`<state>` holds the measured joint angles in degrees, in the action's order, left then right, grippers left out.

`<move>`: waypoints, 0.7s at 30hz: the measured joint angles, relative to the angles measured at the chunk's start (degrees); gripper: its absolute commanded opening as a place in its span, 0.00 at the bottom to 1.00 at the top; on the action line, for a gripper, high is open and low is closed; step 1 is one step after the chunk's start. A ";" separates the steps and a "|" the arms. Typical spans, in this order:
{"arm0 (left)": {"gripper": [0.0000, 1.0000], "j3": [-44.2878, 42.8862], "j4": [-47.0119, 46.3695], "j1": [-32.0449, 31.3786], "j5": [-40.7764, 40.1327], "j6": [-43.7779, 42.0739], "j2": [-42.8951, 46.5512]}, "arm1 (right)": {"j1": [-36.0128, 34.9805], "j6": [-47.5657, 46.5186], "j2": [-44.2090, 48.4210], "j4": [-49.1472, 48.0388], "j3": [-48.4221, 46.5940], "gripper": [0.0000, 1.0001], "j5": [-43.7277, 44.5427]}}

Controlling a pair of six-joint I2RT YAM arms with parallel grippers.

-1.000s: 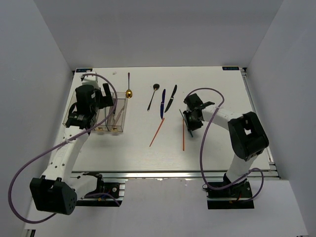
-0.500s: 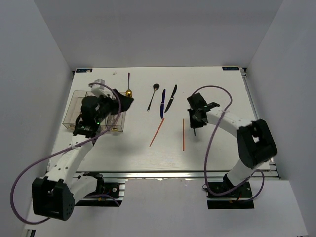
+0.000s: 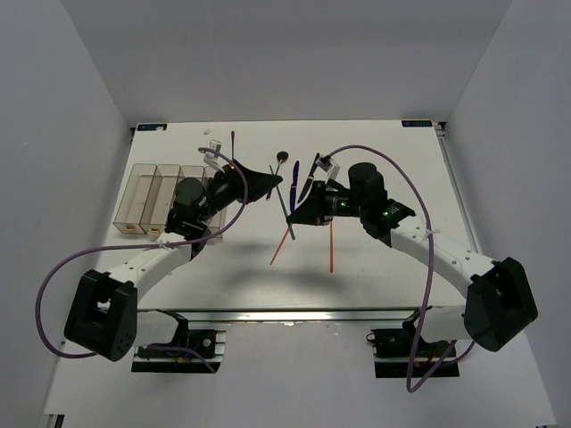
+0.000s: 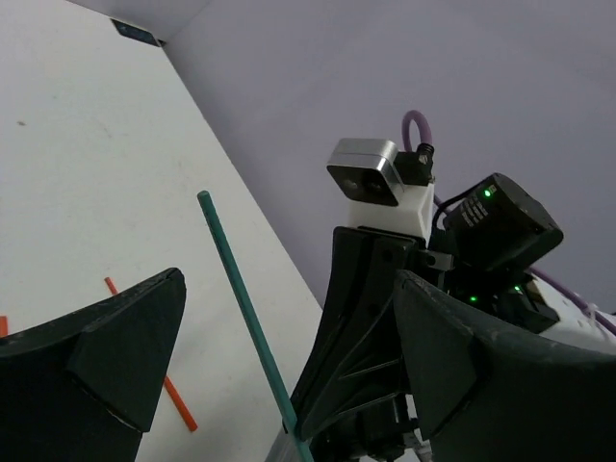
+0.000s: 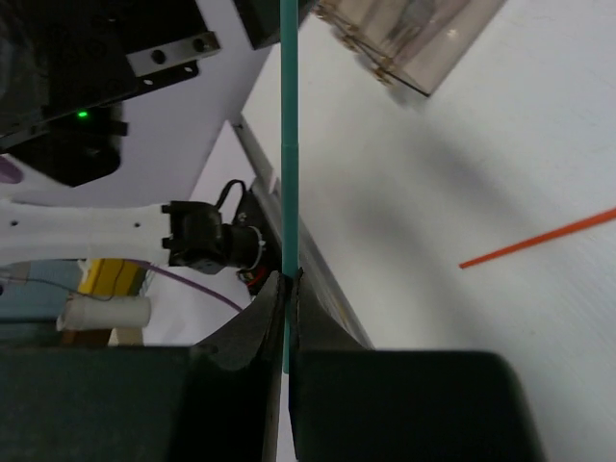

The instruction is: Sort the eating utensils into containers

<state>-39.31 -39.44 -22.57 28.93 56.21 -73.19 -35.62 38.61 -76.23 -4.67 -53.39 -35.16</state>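
My right gripper (image 3: 300,211) is shut on a teal chopstick (image 3: 285,193) and holds it above the table's middle; in the right wrist view the chopstick (image 5: 289,144) runs up from the closed jaws (image 5: 288,284). My left gripper (image 3: 268,183) is open, level with the chopstick, its fingers (image 4: 106,351) on either side of the teal chopstick (image 4: 241,308) without touching it. Two orange-red chopsticks (image 3: 284,241) (image 3: 331,245), a black spoon (image 3: 282,157), a blue knife (image 3: 294,175) and a black knife (image 3: 313,166) lie on the table. The four joined bins (image 3: 152,192) stand at the left.
The purple handle of the gold spoon (image 3: 233,139) shows behind my left arm; its bowl is hidden. A bin corner (image 5: 414,38) and an orange-red chopstick (image 5: 539,236) show in the right wrist view. Grey walls close in the table.
My right gripper has lifted the teal chopstick and swung left to the middle. My left gripper has left the bins and moved right to meet it.
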 measured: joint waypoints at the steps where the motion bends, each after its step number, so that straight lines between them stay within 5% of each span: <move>1: 0.96 0.22 -1.25 0.00 0.37 0.61 0.00 | -0.24 0.72 0.09 -1.09 0.00 0.00 -0.90; 3: 0.93 0.50 -2.14 0.00 0.76 1.03 0.00 | -0.63 1.90 0.35 -2.71 0.00 0.00 -2.05; 6: 0.72 1.84 -3.30 0.00 1.05 1.73 0.02 | -1.57 3.04 0.81 -4.28 0.00 0.00 -3.23; 7: 0.49 2.29 -3.34 0.00 1.09 2.01 -0.02 | -1.88 3.23 0.81 -4.68 0.00 0.00 -3.45; 9: 0.23 2.73 -3.76 0.00 1.38 2.84 -0.37 | -2.75 3.43 0.61 -4.98 -0.02 0.00 -3.85; 10: 0.05 2.71 -4.17 0.02 1.88 3.15 -0.68 | -3.17 3.50 0.39 -5.07 -0.07 0.10 -3.82; 12: 0.00 1.99 -4.44 -0.02 3.04 3.89 -1.09 | -3.74 4.00 -0.72 -4.96 -0.09 0.55 -3.06; 13: 0.00 0.96 -3.26 -0.15 3.65 2.38 -1.33 | -3.85 4.37 -1.40 -4.92 -0.09 0.89 -2.64; 16: 0.00 -9.05 14.99 -0.15 -0.20 -9.62 -2.69 | -3.78 2.47 -1.44 -1.57 -0.37 0.89 2.19; 21: 0.00 -32.85 47.41 0.44 -29.66 -37.35 -8.94 | -1.90 -1.81 4.09 9.16 0.20 0.89 18.14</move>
<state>-72.16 7.97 -22.13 -0.73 18.85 -82.13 -37.52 36.80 -72.14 4.49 -53.19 -17.02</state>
